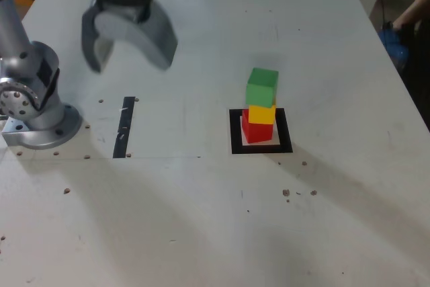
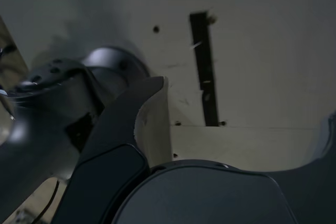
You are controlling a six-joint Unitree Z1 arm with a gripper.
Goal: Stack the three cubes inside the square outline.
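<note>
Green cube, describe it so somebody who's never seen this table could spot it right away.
On the big pale table, look in the exterior view for the thick black square outline, right of the thin black tape strip. A small stack of cubes rises from it. The green cube is the topmost one, above the yellow cube and the red cube.

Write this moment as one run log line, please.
stack: red block below, yellow block middle, green block top | place: inside black square outline | pincer: open, empty, away from stack
</note>
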